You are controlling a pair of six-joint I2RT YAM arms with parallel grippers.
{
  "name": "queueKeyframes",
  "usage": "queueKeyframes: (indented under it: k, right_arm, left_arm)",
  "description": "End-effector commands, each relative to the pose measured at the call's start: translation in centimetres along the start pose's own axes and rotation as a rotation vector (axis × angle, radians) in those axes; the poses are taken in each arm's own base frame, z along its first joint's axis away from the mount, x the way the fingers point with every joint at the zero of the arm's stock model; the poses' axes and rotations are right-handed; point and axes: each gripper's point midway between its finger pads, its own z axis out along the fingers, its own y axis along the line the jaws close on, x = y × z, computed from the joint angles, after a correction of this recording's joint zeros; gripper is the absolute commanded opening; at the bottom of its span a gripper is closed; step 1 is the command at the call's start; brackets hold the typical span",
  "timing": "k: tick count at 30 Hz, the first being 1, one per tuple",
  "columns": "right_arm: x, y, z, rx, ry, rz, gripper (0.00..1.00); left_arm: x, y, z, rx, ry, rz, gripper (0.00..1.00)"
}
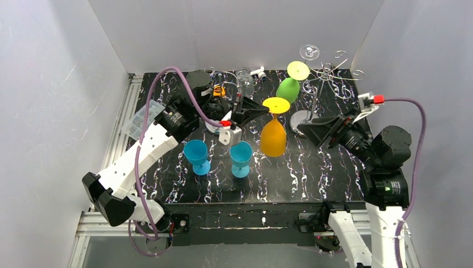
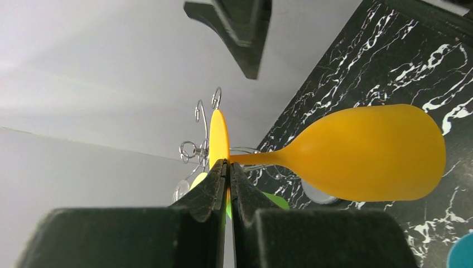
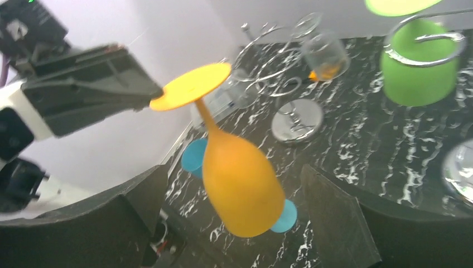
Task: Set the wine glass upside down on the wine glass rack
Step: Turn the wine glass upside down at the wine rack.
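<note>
The orange wine glass [image 1: 273,137] hangs upside down and slightly tilted, its flat round foot on top and its long bowl below. The left claw [image 2: 225,167] pinches the foot's rim. Just to its right stands the wine glass rack [image 1: 299,119], tall silver wire with scrolled arms, upright on the desk [image 1: 312,178].
</note>
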Motion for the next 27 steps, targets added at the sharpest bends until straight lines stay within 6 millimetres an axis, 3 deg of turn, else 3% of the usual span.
queueKeyframes:
  k: [1,6,13,19,27]
  right_arm:
    - [2.1,2.7,-0.3,-0.231,0.06,-0.111,0.98]
    - [4.1,1.5,0.0,-0.235,0.099,-0.154,0.98]
    - [3.6,1.0,1.1,-0.258,0.078,-0.237,0.98]
    - [4.0,-0.1,2.1,-0.252,0.08,-0.291,0.98]
    - [4.2,0.3,3.0,-0.321,0.099,-0.311,0.98]
  left_arm:
    - [-2.0,3.5,-0.1,-0.069,-0.016,0.148,0.0]
    - [-2.4,5.1,0.1,-0.105,-0.026,0.164,0.0]
    - [-3.3,6.7,0.9,-0.135,-0.064,0.157,0.0]
    - [-4.0,6.9,2.1,-0.124,-0.106,0.13,0.0]
    - [-4.8,7.5,3.5,-0.12,-0.145,0.124,0.0]
